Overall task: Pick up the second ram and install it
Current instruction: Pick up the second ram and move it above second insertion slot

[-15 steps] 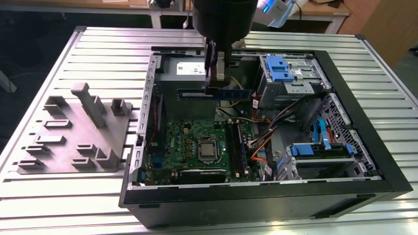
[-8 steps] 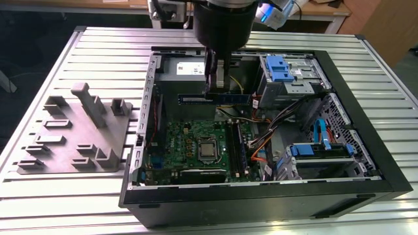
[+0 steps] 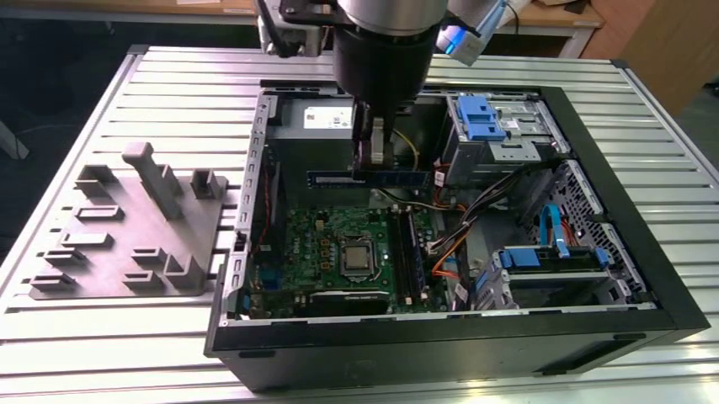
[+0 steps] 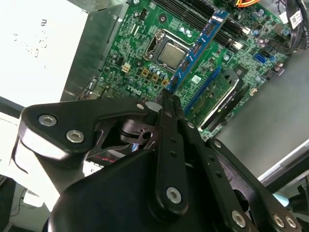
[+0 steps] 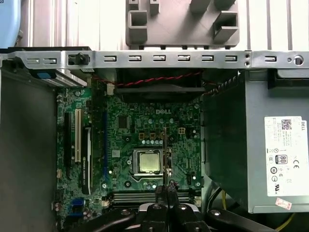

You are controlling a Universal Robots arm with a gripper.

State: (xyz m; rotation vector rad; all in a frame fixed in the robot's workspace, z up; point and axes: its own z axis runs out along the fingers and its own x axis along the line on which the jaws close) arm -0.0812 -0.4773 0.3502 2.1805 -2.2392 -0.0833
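Now, the hand (image 3: 375, 164) hangs in the mouth of the open computer case (image 3: 450, 347), and it's clenched on the second ram (image 3: 369, 178). The fingers pinch the stick around its middle, and it lies level with an end poking out each side.

In the second wrist view you get it nicely: two dark fingers (image 4: 170, 121) pressed together at the hand (image 4: 166, 93), and the bluish-green second ram (image 4: 198, 46) running away from the tips. It's held on edge above the motherboard (image 4: 135, 53), up in the air and not touching the board. It passes just beside the silver processor (image 4: 171, 54).

In the first wrist view, the second ram (image 5: 165, 150) shows edge-on as a thin line rising from the hand (image 5: 167, 186), right beside the processor (image 5: 148, 162). The memory slots (image 5: 130, 196) run along the board close to the fingertips. The grey power supply box (image 5: 270, 145), white label on it, sits against one side of the board.

Out on the counter (image 3: 168, 80), the case takes the middle and reaches toward the edge at the exterior view's right. The blue drive bays (image 3: 477, 118) are in the case's far corner on that side. The grey moulded tray (image 3: 130, 223) lies just beside the case, toward the counter's edge at the exterior view's left
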